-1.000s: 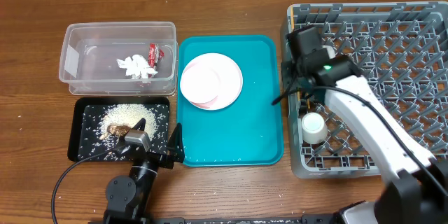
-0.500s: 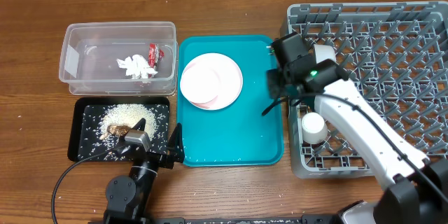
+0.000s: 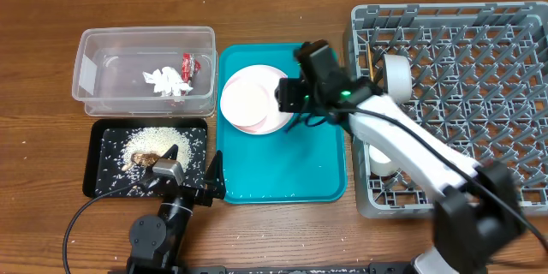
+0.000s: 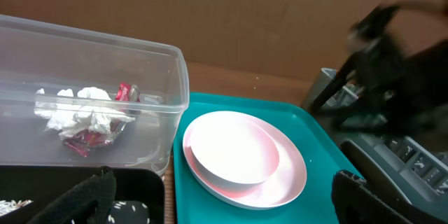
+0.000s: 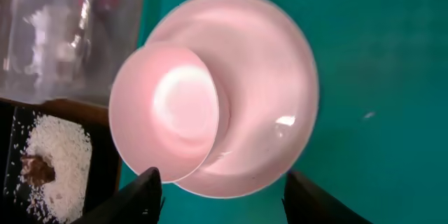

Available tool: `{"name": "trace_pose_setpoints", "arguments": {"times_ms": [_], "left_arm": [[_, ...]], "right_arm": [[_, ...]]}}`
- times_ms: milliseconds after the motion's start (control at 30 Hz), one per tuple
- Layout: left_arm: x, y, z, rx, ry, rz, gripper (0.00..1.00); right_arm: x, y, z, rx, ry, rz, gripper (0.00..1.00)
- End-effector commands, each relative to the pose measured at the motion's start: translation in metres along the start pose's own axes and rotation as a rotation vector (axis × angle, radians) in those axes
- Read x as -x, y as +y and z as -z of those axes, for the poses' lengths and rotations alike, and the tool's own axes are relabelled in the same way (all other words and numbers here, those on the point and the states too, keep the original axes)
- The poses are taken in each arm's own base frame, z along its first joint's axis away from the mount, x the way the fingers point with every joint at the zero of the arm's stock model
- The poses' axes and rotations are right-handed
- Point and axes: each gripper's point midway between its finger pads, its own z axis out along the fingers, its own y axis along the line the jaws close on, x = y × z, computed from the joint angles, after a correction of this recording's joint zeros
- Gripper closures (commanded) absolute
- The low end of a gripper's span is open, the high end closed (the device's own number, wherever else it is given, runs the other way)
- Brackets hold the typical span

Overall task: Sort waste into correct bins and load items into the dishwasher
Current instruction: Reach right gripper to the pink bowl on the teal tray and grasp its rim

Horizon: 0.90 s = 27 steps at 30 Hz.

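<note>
Right fingers (image 5: 143, 194): spread, empty, poised over the right rim of the stacked dishes. The small bowl (image 5: 164, 112) sits off-centre on the large plate (image 5: 262, 77), and both lie on the teal tray (image 3: 282, 171).

Risk: if you pinch only the small bowl's rim, it may skid across the large plate. If you catch both rims, the pair could tilt or slip on lifting.

Left fingers (image 4: 87, 199): spread, empty, parked by the black tray (image 3: 103, 150).

Change: a second ago your right arm hung over the left edge of the dish rack (image 3: 488, 60). It has swung left to the dishes, which have not shifted.
</note>
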Motion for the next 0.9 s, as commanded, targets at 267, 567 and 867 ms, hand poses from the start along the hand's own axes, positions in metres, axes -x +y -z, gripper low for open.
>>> {"name": "trace_pose_setpoints", "arguments": {"times_ms": [267, 567, 867], "left_arm": [[0.0, -0.001, 0.0, -0.01, -0.004, 0.003, 0.0], [0.0, -0.001, 0.0, -0.01, -0.004, 0.003, 0.0], [0.0, -0.001, 0.0, -0.011, -0.004, 0.003, 0.0]], "right_arm": [[-0.027, 0.008, -0.051, 0.065, 0.115, -0.031, 0.53], [-0.033, -0.005, -0.072, 0.008, 0.117, -0.096, 0.58], [-0.006, 0.001, -0.054, 0.039, 0.051, -0.073, 0.92]]}}
